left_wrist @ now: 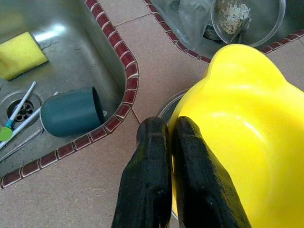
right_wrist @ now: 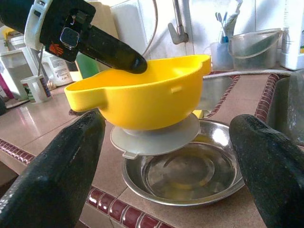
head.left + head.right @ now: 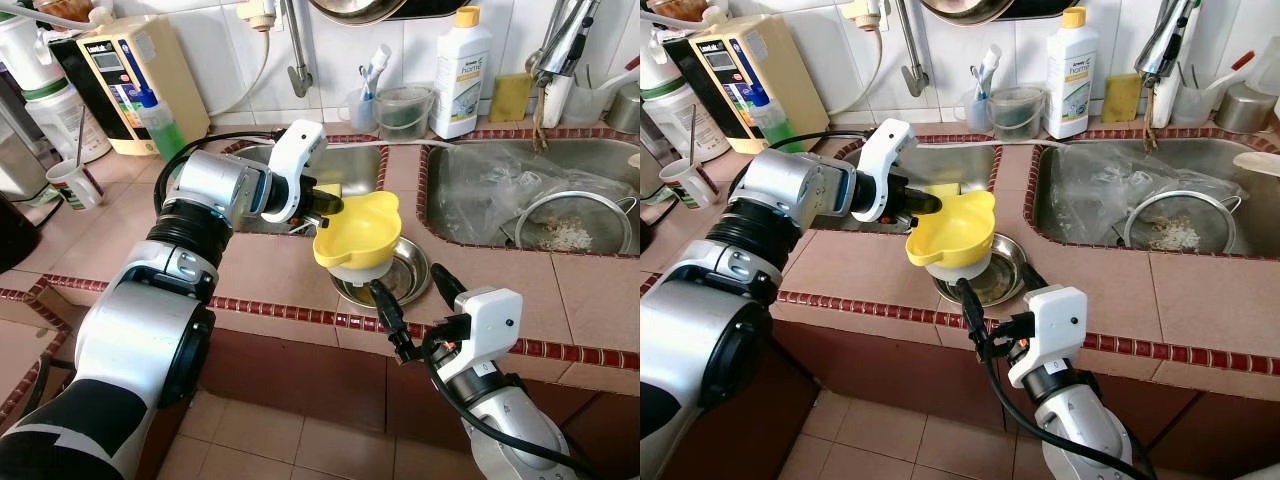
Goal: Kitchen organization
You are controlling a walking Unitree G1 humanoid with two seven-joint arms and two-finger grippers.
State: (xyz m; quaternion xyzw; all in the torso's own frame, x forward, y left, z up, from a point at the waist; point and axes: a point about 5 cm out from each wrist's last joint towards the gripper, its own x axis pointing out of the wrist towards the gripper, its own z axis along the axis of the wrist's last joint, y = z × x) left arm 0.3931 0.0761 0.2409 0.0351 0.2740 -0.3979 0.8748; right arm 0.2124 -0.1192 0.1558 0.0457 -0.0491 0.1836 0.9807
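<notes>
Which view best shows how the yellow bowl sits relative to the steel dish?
The right wrist view: side on, the yellow bowl, gripped at its rim by the left gripper, hangs tilted above the steel dish. Both eye views look down, so the bowl overlaps the dish. The left wrist view shows just a sliver of dish.

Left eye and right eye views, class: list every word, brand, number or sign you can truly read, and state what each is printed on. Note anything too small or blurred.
"home": on the label of the white bottle with the yellow cap, behind the sinks; its smaller print is too small to read.
Beige appliance on the counter: panel lettering blurred, unreadable.
White cup: printed pattern too small to read.
</notes>
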